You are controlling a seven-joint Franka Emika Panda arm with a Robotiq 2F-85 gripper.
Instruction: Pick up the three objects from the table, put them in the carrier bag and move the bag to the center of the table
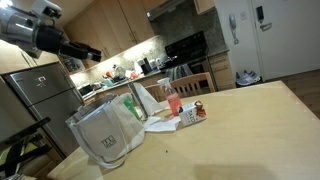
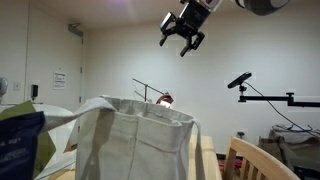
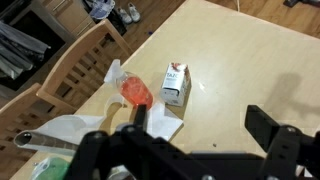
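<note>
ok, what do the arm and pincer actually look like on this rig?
The arm has rounded, pale grey-white links with darker sections. The pincer is all black: a blocky body with two chunky jointed fingers. No cables or markings can be made out at this resolution.

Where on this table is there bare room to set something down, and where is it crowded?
Free: the wide table top from the red-and-white packet out to the far corner, and the front strip beside the carrier bag. Crowded: between bag and packet, where the pink-red bottle and a white sheet sit close together.
</note>
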